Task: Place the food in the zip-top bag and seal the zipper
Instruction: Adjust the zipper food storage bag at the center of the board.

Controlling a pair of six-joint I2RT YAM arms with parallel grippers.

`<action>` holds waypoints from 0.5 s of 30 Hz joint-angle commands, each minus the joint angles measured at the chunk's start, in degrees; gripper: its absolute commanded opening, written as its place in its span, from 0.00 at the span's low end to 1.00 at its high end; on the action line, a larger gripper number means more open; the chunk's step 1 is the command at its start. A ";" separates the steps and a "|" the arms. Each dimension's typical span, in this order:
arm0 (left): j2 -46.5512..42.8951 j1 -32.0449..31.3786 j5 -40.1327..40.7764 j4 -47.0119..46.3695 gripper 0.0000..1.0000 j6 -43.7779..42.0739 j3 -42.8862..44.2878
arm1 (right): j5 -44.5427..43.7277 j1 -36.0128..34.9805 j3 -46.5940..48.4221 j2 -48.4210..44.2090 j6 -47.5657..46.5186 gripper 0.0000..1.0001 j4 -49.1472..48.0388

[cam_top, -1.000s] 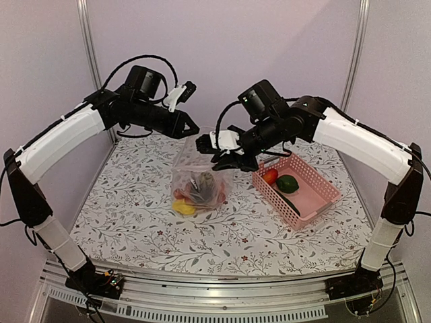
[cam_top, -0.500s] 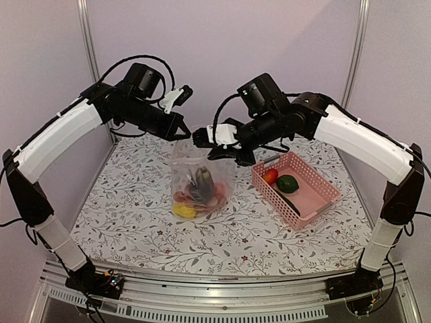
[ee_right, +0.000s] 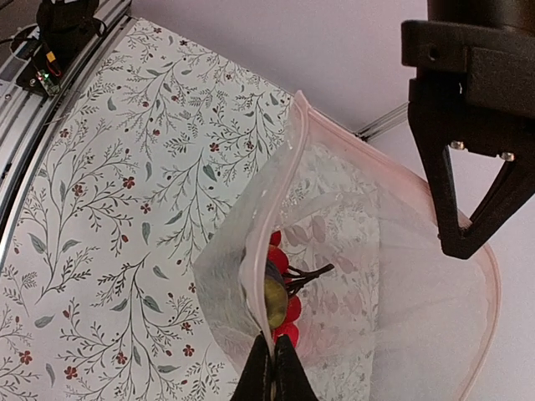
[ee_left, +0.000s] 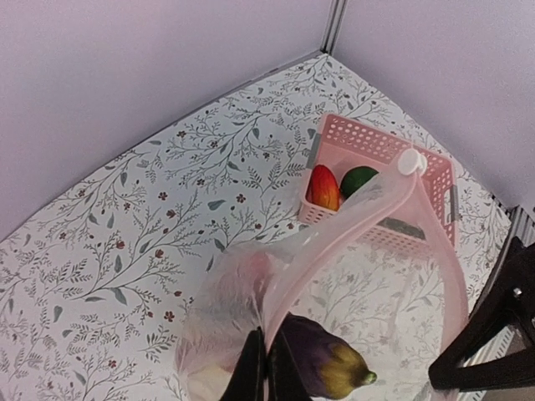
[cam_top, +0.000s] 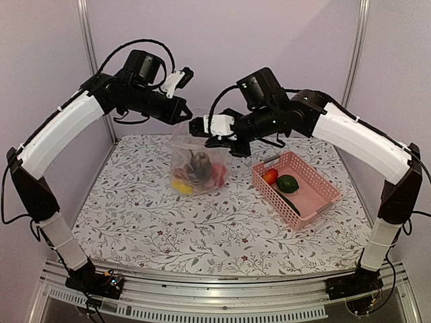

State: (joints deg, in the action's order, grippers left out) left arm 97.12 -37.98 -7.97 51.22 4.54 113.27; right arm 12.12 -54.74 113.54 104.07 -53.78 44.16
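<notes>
The zip-top bag point(cam_top: 199, 161) hangs above the table between both arms. Its mouth gapes, and the pinkish zipper point(ee_left: 351, 225) curves up to a white tab point(ee_left: 410, 161). My left gripper point(cam_top: 184, 116) is shut on the left part of the mouth edge, seen up close in the left wrist view point(ee_left: 267, 342). My right gripper point(cam_top: 232, 147) is shut on the opposite edge point(ee_right: 273, 344). Food inside the bag includes a purple eggplant point(ee_left: 326, 359), red fruits point(ee_right: 284, 309) and a yellow piece point(cam_top: 179, 183).
The pink basket point(cam_top: 316, 195) stands on the table at the right. It holds a red pepper point(cam_top: 270, 175), a green pepper point(cam_top: 287, 183) and a cucumber point(cam_top: 289, 202). Walls and a corner post stand close behind.
Both grippers have shut on the bag's mouth edges and risen. The bag was already upright before and now hangs higher.
</notes>
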 commanded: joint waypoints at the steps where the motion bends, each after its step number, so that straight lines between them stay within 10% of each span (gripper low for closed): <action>1: 2.29 -0.17 4.20 1.09 0.00 -2.30 -1.02 | -3.46 -0.21 -0.94 0.73 1.23 0.01 -0.15; 15: 3.08 0.12 3.83 -1.00 0.00 -2.67 -2.73 | -5.20 -0.11 -5.99 -0.06 3.31 0.01 -3.07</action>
State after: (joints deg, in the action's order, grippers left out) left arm 100.75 -37.98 -5.69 52.51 2.98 112.29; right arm 9.50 -54.74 111.53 104.84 -51.11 43.20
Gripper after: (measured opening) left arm 0.005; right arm 0.018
